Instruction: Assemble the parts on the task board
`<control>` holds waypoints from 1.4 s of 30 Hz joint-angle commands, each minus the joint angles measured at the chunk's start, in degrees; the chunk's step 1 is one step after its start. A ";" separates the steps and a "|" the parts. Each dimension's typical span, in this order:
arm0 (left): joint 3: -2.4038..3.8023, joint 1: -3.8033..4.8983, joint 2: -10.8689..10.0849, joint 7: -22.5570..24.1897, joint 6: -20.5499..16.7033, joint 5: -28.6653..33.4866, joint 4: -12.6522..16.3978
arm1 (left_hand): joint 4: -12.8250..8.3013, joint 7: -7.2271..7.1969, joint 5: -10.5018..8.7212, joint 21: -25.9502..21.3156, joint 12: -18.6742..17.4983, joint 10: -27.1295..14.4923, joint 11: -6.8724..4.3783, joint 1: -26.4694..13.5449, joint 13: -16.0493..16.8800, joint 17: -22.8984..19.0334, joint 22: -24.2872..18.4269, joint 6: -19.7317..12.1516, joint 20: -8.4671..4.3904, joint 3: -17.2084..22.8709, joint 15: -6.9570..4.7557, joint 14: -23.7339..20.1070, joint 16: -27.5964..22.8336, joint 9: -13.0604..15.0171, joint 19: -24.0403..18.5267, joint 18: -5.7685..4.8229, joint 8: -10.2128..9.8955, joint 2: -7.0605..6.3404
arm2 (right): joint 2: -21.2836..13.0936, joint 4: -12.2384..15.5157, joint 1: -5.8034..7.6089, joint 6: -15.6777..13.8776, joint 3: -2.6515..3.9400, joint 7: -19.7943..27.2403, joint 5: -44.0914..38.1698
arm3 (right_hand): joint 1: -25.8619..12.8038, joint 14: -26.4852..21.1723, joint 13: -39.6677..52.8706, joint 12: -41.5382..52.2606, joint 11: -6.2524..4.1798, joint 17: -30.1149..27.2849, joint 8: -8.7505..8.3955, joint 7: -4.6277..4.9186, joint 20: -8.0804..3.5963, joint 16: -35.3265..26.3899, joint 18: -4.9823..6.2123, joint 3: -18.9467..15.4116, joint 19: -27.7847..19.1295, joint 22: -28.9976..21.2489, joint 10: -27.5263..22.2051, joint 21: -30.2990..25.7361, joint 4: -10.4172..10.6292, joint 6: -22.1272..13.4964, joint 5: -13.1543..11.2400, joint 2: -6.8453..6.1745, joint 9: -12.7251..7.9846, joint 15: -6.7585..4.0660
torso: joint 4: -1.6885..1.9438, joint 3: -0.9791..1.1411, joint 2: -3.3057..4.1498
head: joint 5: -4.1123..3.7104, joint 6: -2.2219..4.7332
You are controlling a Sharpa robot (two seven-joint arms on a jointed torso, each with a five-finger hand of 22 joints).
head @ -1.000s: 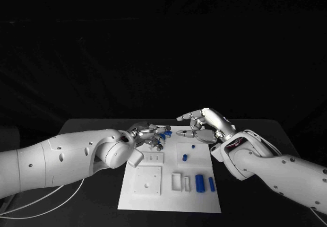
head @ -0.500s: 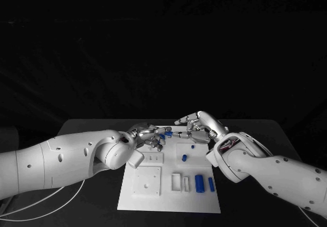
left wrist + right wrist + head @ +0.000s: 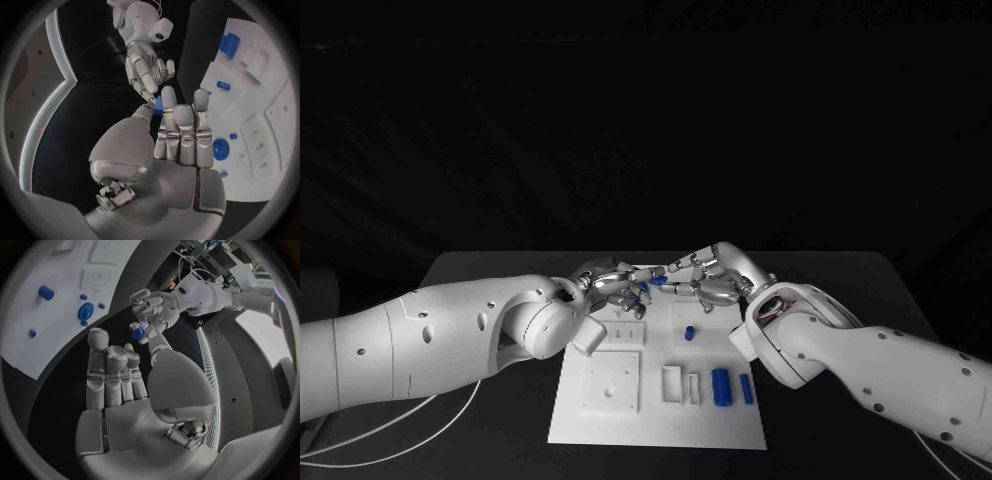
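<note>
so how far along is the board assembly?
Early. Done: little to see; one round blue part seems seated in the task board. In hand: left hand pinches a small blue piece, right hand open beside it. Left: blue cylinders lying loose.

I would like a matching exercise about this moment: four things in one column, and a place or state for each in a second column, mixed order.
Things
1. left hand
2. right hand
3. small blue part
4. task board

Places or states
A. lies flat on the black table, white
B. pinched in fingertips, above the board's far end
C. holds nothing, its fingers reach toward the other hand
D. pinches a part

Pairs: 1-D, 2-C, 3-B, 4-A
</note>
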 commanded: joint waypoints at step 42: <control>0.04 0.05 0.66 0.11 3.01 -2.34 0.23 | -5.14 -2.99 -0.70 1.01 -0.93 0.59 -0.07 0.50 -0.11 -0.22 1.09 3.05 0.11 4.51 0.00 -0.28 0.38 -1.36 -0.97 -0.35 0.11 0.35 | 1.60 -0.64 -0.12 -1.29 0.01 0.70 1.61 | -3.30 1.27 1.57 1.82 -1.74 2.22 0.02 -2.07 -1.48 2.45 -0.83 24.39 2.77 1.24 1.65 5.88 -8.81 8.71 -2.16 2.42 0.24 -1.23 | 0.05 -0.01 -0.01 | 0.03 -0.49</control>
